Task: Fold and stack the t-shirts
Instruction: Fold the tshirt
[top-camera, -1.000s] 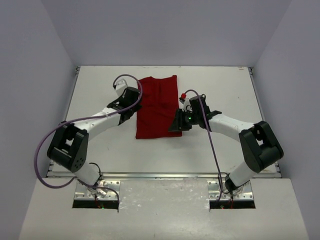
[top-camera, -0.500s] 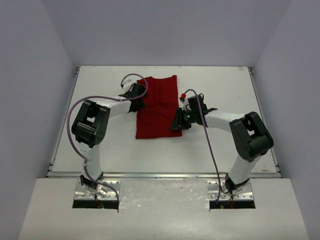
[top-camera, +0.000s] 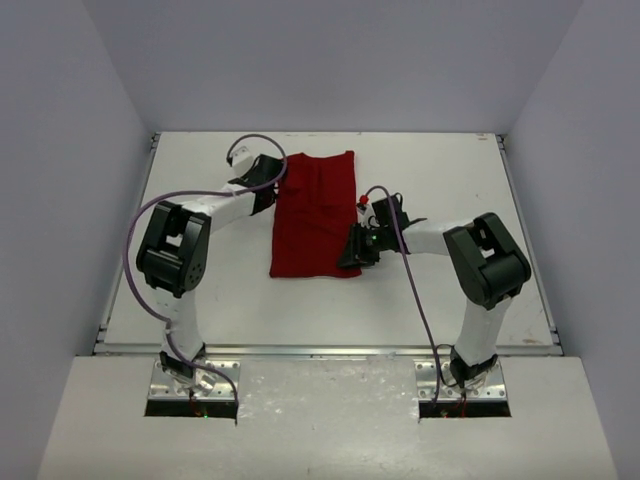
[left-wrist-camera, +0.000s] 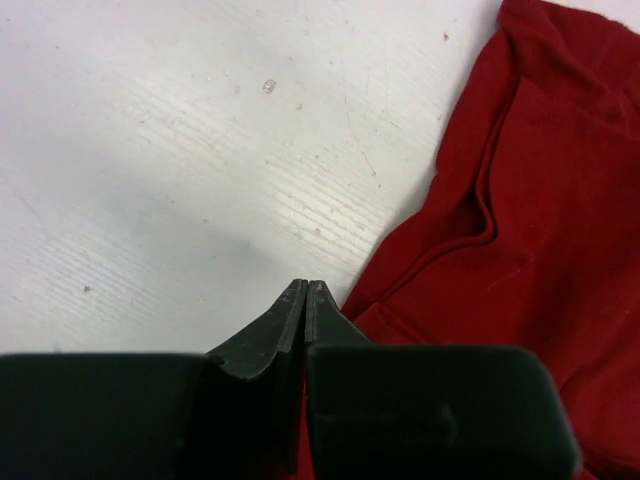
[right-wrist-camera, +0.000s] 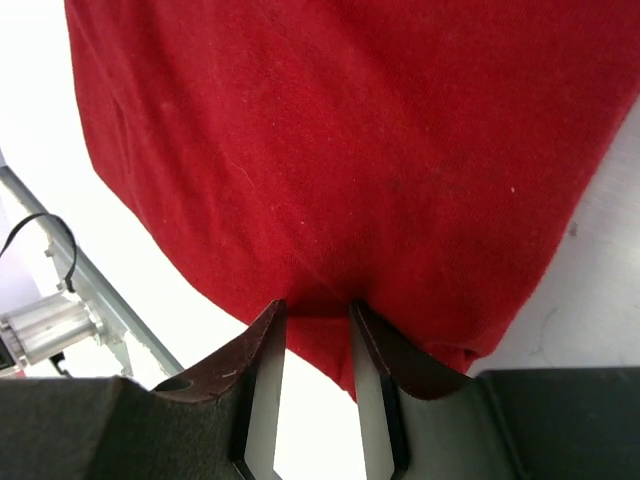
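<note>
Seen from above, a white table (top-camera: 450, 170) holds one deep-red shirt (top-camera: 315, 215). It lies flat, a little toward 12 o'clock from the table's middle. It forms a narrow upright rectangle, longer than it is wide, with faint creases running along its length. It looks already narrowed by lengthwise folding, though that is a judgement from its shape.

Two white arms reach in from the near edge, one on each side of the shirt.

The left gripper (left-wrist-camera: 305, 292) is low at the shirt's 10 o'clock edge, near the top corner. Its wrist camera shows the two black fingers pressed together, with their tips right at the cloth's border, where a seam and a folded flap run. No cloth shows between them, so I cannot tell whether they have nipped any hem.

The right gripper (right-wrist-camera: 315, 305) is at the shirt's 4 o'clock edge, near the bottom corner. Its fingers stand partly apart, with red cloth lying loose beneath and between the tips. This looks like open fingers resting near the edge, and bare table shows through the gap further back.

Being at opposite corners this way suggests the arms are setting up the next fold. One side would anchor or lift the cloth while the other carries it across. With only one shirt in view, stacking has not yet begun.
</note>
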